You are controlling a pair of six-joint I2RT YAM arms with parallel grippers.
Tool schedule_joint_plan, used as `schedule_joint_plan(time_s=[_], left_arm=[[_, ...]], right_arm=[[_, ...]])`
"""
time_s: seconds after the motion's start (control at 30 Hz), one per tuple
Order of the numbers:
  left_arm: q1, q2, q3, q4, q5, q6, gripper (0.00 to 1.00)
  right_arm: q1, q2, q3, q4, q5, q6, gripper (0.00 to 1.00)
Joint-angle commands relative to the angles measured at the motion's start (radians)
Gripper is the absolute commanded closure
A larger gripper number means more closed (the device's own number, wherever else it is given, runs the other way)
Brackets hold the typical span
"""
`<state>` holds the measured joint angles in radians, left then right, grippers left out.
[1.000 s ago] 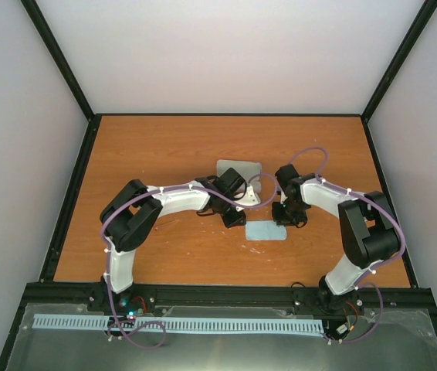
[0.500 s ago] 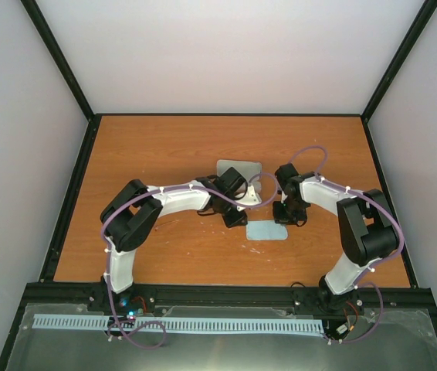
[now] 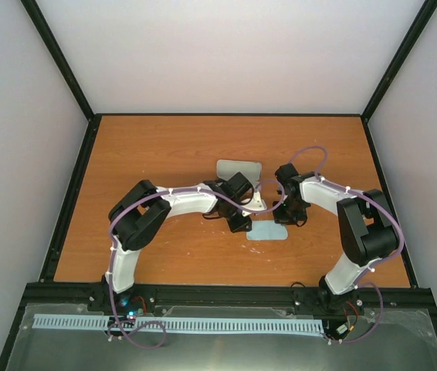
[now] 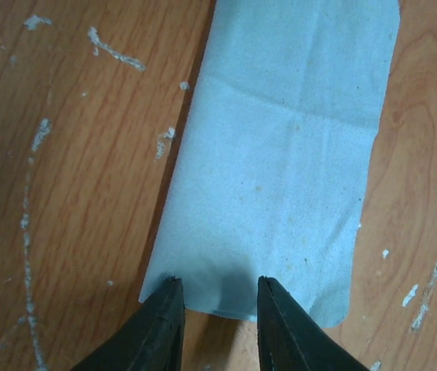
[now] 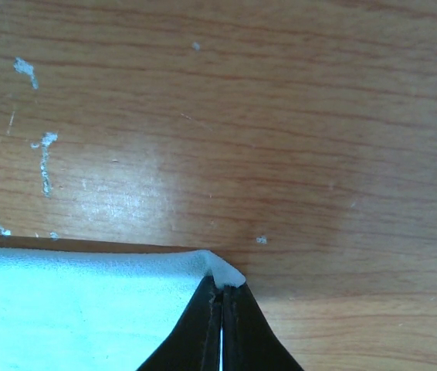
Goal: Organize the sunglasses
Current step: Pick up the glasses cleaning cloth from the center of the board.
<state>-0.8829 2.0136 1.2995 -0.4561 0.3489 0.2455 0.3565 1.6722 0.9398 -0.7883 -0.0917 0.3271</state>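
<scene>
Right gripper [image 5: 221, 290]: pinched shut on a lifted corner of the light blue cloth [image 5: 79, 309]. Left gripper [image 4: 218, 290]: parted, tips down at the cloth's near edge, clamping nothing. Around both, wooden table [image 4: 72, 154]; farther back, between the arms, a pale case [image 3: 238, 168]. Cannot make out the sunglasses in any view, so cannot place them relative to the fingers.

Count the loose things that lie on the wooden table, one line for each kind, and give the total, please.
light blue rectangular cloth: 1
pale grey-pink oblong rounded case: 1
Total: 2
</scene>
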Motion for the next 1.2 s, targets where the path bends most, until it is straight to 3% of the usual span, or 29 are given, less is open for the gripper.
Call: schedule_joint_plan(time_s=[0.0,0.17,0.53,1.17], left_arm=[[-0.004,0.023,0.036,-0.005,0.005,0.001,0.72],[-0.004,0.023,0.04,-0.002,-0.006,-0.001,0.76],[0.008,-0.139,-0.03,0.088,-0.059,-0.014,0.72],[0.007,-0.021,0.009,0.054,-0.059,-0.013,0.72]], right_arm=[[0.004,0.006,-0.022,0.009,-0.002,0.003,0.97],[0.003,0.005,-0.024,0.009,-0.004,0.003,0.97],[0.004,0.001,-0.031,0.012,-0.003,0.004,0.97],[0.004,-0.008,-0.038,0.014,-0.006,0.002,0.97]])
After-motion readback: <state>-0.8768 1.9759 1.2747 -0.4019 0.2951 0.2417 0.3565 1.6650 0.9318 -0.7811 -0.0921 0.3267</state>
